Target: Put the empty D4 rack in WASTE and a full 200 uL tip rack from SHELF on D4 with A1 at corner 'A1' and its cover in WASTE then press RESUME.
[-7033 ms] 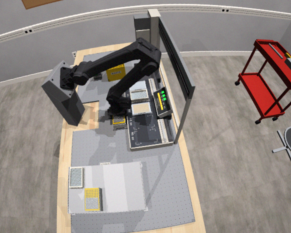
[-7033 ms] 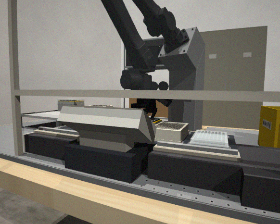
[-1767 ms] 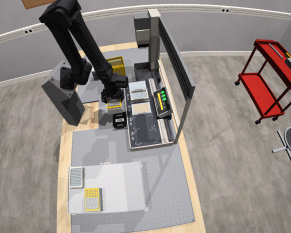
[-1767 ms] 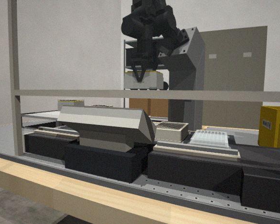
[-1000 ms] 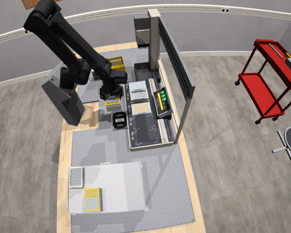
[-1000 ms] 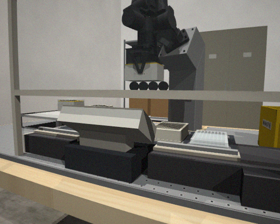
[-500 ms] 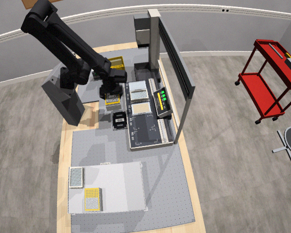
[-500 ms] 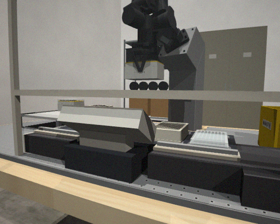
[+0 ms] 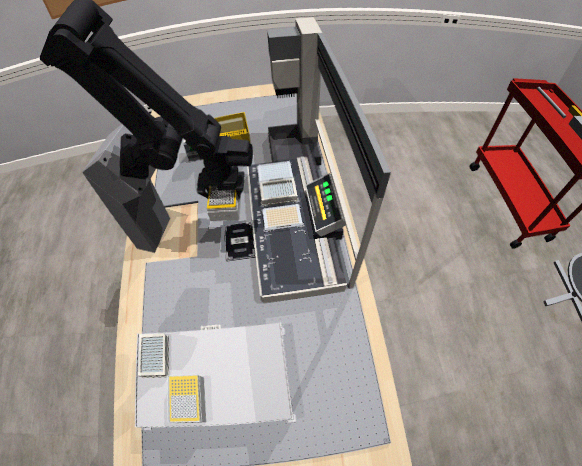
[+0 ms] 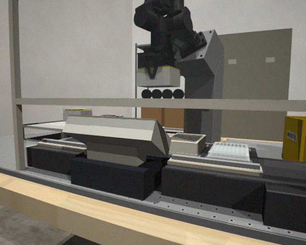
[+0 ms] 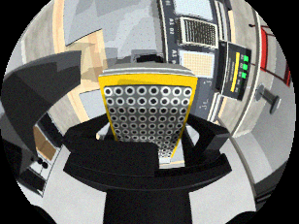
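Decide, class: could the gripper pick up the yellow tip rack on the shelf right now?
Probably not. The gripper is already shut on a yellow-rimmed tip rack, held up beside the deck, and the shelf rack lies far down the table.

Two tip racks and one trough reservoir: one yellow-rimmed rack (image 9: 221, 197) held at the arm, one yellow-rimmed rack (image 9: 184, 398) and the grey reservoir (image 9: 152, 355) on the shelf unit at 7 o'clock. Three pieces of labware on the deck (image 9: 280, 188). One yellow waste bin (image 9: 233, 126). One red cart (image 9: 521, 185) at 3 o'clock.
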Motion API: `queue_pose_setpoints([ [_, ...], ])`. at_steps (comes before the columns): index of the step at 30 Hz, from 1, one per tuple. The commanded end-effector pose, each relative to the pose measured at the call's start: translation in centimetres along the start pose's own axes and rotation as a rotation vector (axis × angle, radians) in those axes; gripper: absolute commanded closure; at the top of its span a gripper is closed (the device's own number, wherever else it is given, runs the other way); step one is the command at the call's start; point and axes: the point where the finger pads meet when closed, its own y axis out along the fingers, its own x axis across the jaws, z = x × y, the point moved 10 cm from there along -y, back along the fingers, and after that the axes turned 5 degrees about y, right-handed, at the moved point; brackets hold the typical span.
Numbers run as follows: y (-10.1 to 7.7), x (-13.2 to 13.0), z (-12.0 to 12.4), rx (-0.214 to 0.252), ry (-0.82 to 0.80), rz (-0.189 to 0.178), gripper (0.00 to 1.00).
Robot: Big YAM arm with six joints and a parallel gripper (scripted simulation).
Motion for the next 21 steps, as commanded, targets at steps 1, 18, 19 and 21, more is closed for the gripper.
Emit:
queue_pose_setpoints([
  [1,-0.22,-0.51,0.11,0.003,0.085,0.015,1.0],
  [18,-0.22,-0.52,0.13,0.002,0.386,0.016,1.0],
  [19,-0.22,-0.52,0.13,0.002,0.406,0.016,1.0],
  [21,-0.22,-0.52,0.13,0.001,0.43,0.016,1.0],
])
